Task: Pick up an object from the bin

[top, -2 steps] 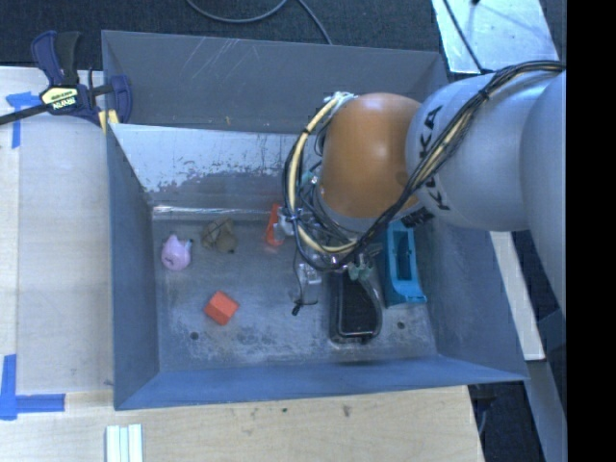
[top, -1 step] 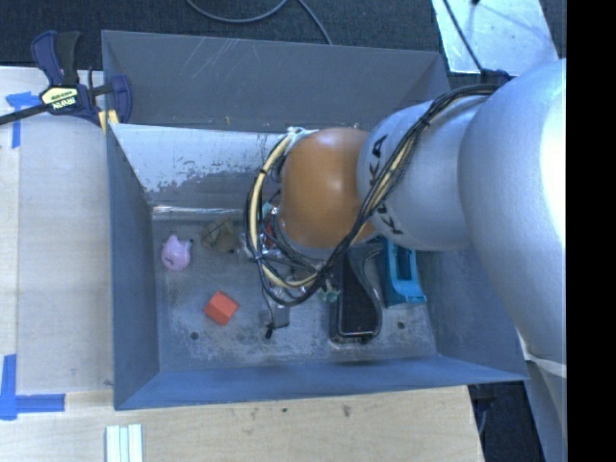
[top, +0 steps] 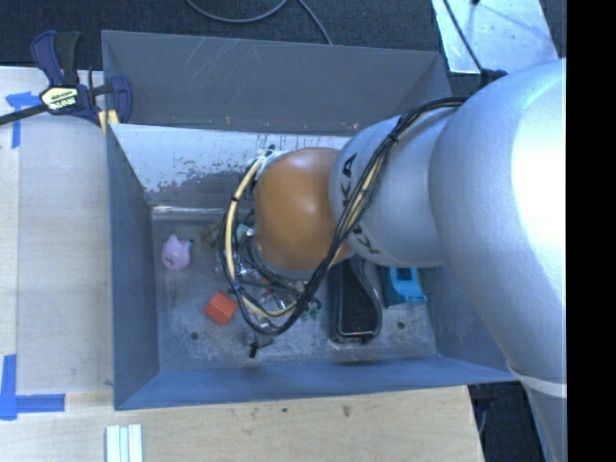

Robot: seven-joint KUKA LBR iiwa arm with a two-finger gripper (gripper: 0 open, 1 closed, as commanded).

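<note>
Hand (top: 258,301) is hovering low in the grey bin (top: 130,258), grip state indeterminable; orange-red block (top: 221,308) is lying just beside it, toward the view's left.

Dark carpet floor (top: 366,8); white patch (top: 491,22) top rt.

The arm's orange cover (top: 294,210) and cables (top: 232,227) block the middle of the bin (top: 130,287). Toward nine o'clock, floor lies open around a pink lump (top: 176,252) and orange block (top: 220,308); a black case (top: 354,308) and blue piece (top: 404,285) crowd four o'clock.
</note>
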